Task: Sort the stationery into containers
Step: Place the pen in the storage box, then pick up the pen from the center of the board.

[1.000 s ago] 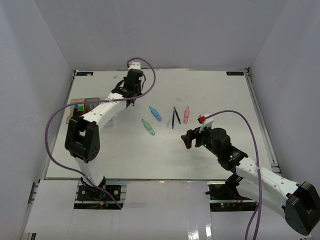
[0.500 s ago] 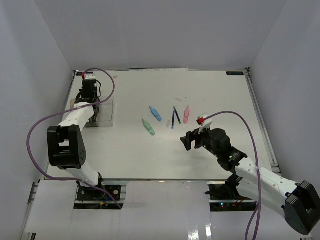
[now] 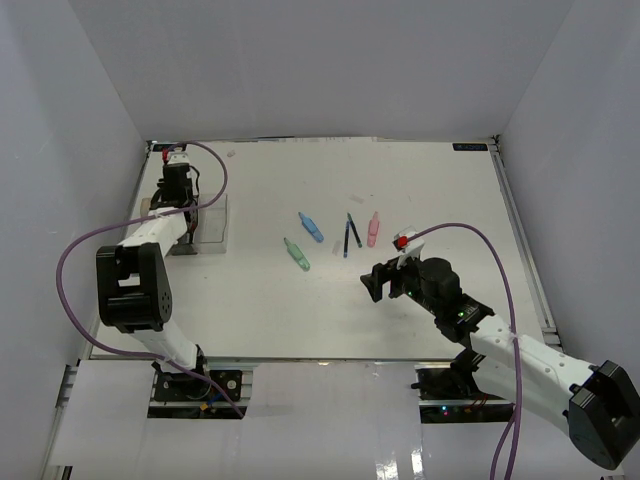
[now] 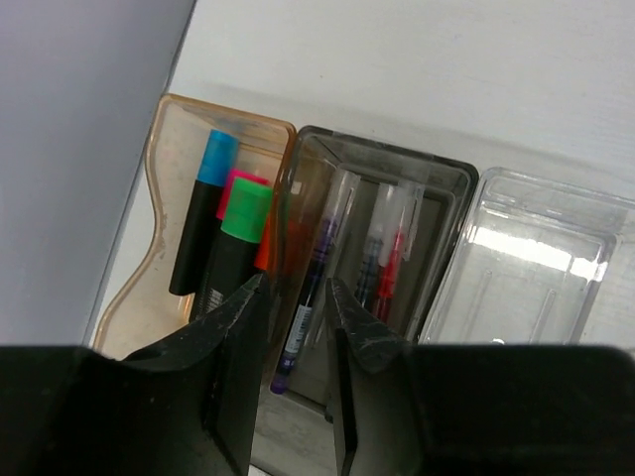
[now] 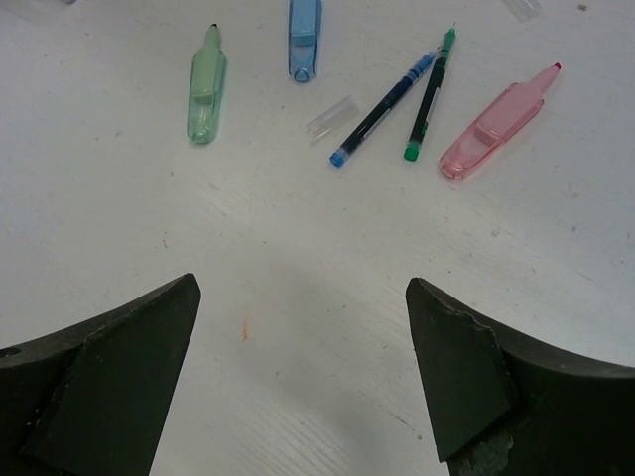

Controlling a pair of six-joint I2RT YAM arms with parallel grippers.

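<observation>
My left gripper (image 4: 296, 283) (image 3: 186, 212) hangs over the joined containers at the table's far left, jaws slightly apart and open. A purple pen (image 4: 308, 297) shows through the gap, lying loose in the grey box (image 4: 437, 178) beside a red pen (image 4: 392, 263). The amber box (image 4: 164, 208) holds highlighters with blue (image 4: 216, 159), pink and green (image 4: 245, 210) caps. The clear box (image 4: 536, 258) has nothing in it. My right gripper (image 5: 303, 288) (image 3: 372, 282) is wide open above bare table, short of the loose stationery.
Loose on the table ahead of the right gripper: green (image 5: 206, 89), blue (image 5: 304, 40) and pink (image 5: 496, 119) tapered pieces, a blue pen (image 5: 382, 109), a green pen (image 5: 429, 94), a clear cap (image 5: 331, 119). The left wall (image 4: 79, 149) rises close to the amber box.
The left arm swung from the table's back middle to the containers at the left, and its jaws have parted there. The right arm has not moved.
</observation>
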